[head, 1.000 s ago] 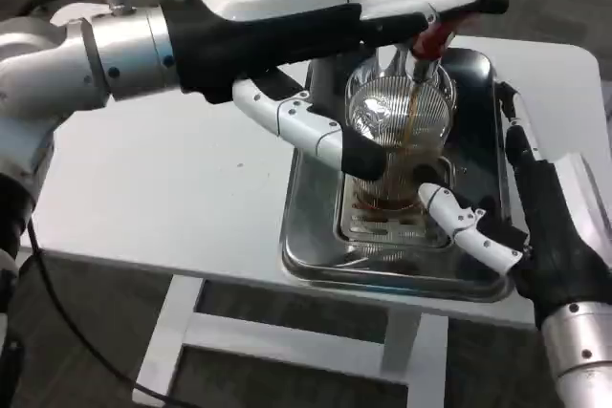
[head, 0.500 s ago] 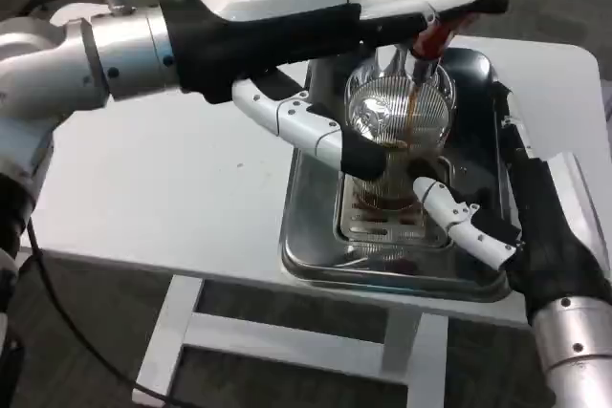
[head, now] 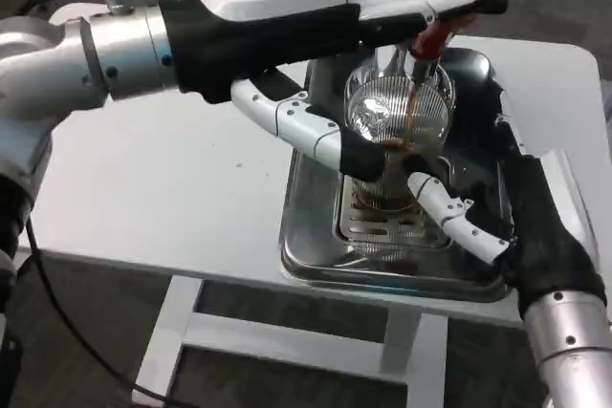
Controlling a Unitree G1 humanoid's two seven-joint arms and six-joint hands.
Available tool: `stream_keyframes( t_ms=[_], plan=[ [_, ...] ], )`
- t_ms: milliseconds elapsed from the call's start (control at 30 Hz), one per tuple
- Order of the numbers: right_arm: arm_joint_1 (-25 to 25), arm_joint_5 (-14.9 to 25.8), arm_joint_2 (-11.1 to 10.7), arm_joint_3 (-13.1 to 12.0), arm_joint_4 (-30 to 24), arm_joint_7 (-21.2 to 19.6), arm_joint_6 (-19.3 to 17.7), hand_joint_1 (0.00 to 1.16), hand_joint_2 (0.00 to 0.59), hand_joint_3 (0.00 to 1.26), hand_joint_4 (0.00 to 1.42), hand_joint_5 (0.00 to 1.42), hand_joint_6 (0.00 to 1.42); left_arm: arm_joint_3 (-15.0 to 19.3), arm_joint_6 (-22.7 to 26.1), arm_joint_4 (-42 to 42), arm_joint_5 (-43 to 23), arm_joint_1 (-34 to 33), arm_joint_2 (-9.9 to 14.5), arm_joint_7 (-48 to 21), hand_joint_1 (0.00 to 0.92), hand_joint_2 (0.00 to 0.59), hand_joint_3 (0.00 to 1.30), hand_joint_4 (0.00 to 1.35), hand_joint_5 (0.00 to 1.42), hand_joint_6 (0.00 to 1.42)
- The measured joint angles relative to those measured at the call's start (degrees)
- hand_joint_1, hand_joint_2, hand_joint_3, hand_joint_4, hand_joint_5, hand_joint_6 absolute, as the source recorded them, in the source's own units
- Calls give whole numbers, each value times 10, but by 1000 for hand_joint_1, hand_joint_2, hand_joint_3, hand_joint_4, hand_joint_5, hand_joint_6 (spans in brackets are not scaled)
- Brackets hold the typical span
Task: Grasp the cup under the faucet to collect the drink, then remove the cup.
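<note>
Clear ribbed cup (head: 397,155) at tray (head: 316,260) centre, under faucet (head: 427,45), filling: likely slippery, fragile, growing heavier. Right hand (head: 497,207) at four o'clock, fingers spread around it; grip uncertain. Best held mid-body.

Left hand (head: 335,64) presses the tap lever.

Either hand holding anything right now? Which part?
The left hand presses the red tap lever with its fingers on top. The right hand reaches the cup's lower side; a firm grip cannot be told.
</note>
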Motion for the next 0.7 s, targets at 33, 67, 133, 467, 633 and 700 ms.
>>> stream_keyframes(
  t_ms=[33, 67, 133, 467, 633, 700],
  plan=[
    [-1, 2, 0, 0, 1, 0, -1, 540, 290, 0, 0, 0, 0, 0, 0, 0, 0, 0, 0, 0, 0, 30, 69, 0, 0, 266],
    [-2, 4, 0, 0, 1, -1, -3, 540, 290, 0, 0, 0, 0, 0, 0, 0, 0, 0, 0, 0, 0, 30, 69, 0, 0, 266],
    [-2, 7, 0, 0, 3, -1, -5, 540, 290, 0, 0, 0, 0, 0, 0, 0, 0, 0, 0, 0, 0, 30, 69, 0, 0, 267],
    [-8, 23, 0, -1, 21, -3, -11, 539, 290, 0, 0, 0, 0, 0, 0, 0, 0, 0, 1, 0, 0, 30, 69, 0, 0, 270],
    [-15, 35, 1, -3, 26, -3, -18, 539, 290, 0, 0, 0, 0, 0, 0, 0, 0, 0, 1, 0, 0, 30, 70, 0, 0, 271],
    [-17, 36, 1, -3, 28, -3, -21, 539, 290, 0, 0, 0, 0, 0, 0, 0, 0, 1, 1, 0, 0, 30, 70, 0, 0, 271]
  ],
)
